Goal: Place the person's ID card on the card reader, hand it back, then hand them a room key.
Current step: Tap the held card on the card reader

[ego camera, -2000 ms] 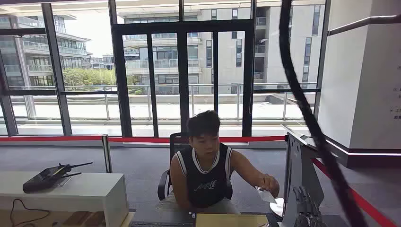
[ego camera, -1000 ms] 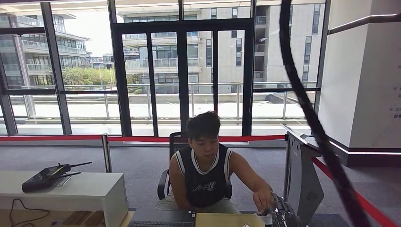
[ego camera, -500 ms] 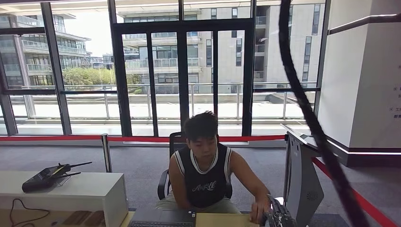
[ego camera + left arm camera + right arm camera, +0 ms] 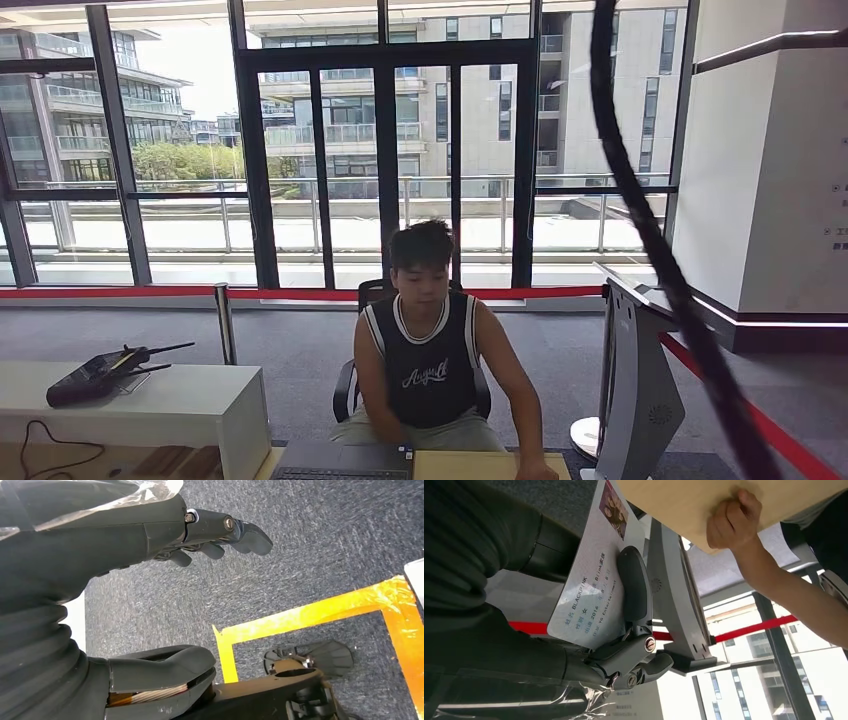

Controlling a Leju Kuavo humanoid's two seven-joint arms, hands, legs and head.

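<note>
Tall glass doors (image 4: 385, 160) and pale buildings fill the background of the head view, with a red barrier tape (image 4: 120, 293) running across grey carpet. A person (image 4: 425, 345) in a dark sleeveless top sits on a chair facing the robot, one arm reaching down to the tan bench (image 4: 470, 465) at the lower edge. To the right stands a grey kiosk (image 4: 635, 390); to the left a white counter (image 4: 150, 405) carries a black device (image 4: 95, 375).

From the left wrist, the left hand (image 4: 165, 540) hangs over dark carpet marked with yellow tape (image 4: 310, 615), its fingers (image 4: 250, 532) stretched out and apart, holding nothing.

From the right wrist, the right hand (image 4: 624, 630) grips the ID card (image 4: 589, 580), a finger pressed flat across the printed face. The person's fist (image 4: 734, 520) rests against the tan bench nearby, apart from the card.
</note>
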